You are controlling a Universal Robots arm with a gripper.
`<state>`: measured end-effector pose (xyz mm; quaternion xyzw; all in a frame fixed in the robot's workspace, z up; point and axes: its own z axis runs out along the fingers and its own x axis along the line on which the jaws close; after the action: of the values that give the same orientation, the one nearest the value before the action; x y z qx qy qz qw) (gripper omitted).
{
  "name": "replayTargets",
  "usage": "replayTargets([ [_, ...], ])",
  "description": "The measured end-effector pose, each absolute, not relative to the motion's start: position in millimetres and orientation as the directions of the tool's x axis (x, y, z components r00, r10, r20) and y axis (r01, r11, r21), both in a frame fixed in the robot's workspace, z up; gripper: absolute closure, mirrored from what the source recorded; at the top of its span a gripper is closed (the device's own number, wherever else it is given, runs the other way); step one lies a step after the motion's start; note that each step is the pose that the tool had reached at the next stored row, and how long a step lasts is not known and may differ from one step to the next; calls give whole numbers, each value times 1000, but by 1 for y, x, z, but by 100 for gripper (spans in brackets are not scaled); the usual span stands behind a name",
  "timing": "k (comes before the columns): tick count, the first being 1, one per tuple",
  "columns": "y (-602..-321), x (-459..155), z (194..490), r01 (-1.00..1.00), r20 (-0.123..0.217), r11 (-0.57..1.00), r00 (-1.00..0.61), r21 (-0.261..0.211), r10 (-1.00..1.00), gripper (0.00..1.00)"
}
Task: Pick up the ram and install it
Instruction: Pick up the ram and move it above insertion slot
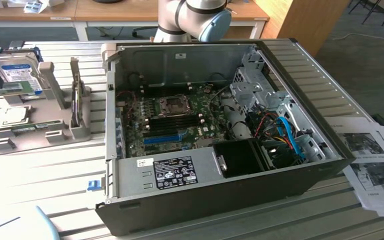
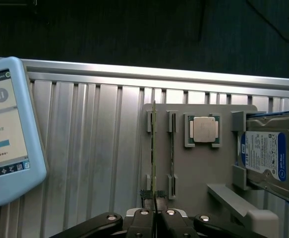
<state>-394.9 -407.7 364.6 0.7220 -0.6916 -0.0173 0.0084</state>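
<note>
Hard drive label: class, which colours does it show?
The hard drive label is blue and white, clearest in the wrist view.

Cut off by the exterior view's top edge: arm (image 1: pixel 190 20). Cut off at the exterior view's right: papers (image 1: pixel 375 165). Too small to read: label (image 1: pixel 173 172) on the computer (image 1: pixel 245 200). In the wrist view, cut by an edge: gripper (image 2: pixel 155 212), screen (image 2: pixel 5 134), hard drive (image 2: pixel 273 158). Seen edge-on, flat sides hidden: ram (image 2: pixel 154 148).
</note>
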Motion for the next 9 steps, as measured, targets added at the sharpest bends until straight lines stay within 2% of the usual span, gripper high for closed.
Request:
replayTargets([
  [9, -408, -395, 367, -998, -13, -43, 43, 36, -999, 89],
])
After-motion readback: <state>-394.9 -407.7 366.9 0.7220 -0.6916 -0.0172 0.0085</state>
